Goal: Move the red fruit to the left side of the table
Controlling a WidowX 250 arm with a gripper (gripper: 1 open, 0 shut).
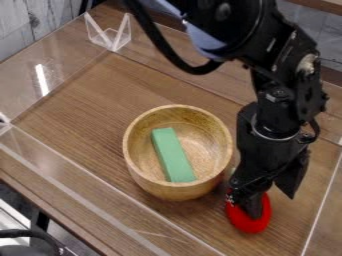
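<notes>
**Red fruit under spread jaws, near right corner of worktop**

Item 1. The red fruit (247,214): small, glossy, red. It lay on the worktop (94,95) toward the near right corner in the camera's view, just beside the outer right wall of the wooden bowl and close to the clear wall on that side. Only its lower and front portions showed; the top was covered by the arm's end. Whether a leafy cap was present could not be told.

Item 2. The gripper (251,193): black, pointed straight down, set partly over the fruit. The jaws stood spread wide, one dark finger over the middle of the fruit, the other off to its right. Whether the fingers touched the fruit could not be told; the fruit sat on the worktop, not lifted.

Item 3. The arm (274,90): black, bulky, descending from the upper middle of the view to the gripper, with dark cables looped near its upper segment.

Item 4. The wooden bowl (142,160): round, light-coloured, upright, near the centre of the worktop, to the left of the fruit.

Item 5. The green block (171,154): rectangular, lying flat inside the bowl, long side running from rear to front.

Item 6. The worktop: brown wood grain, bounded by clear acrylic walls (54,165).
</notes>
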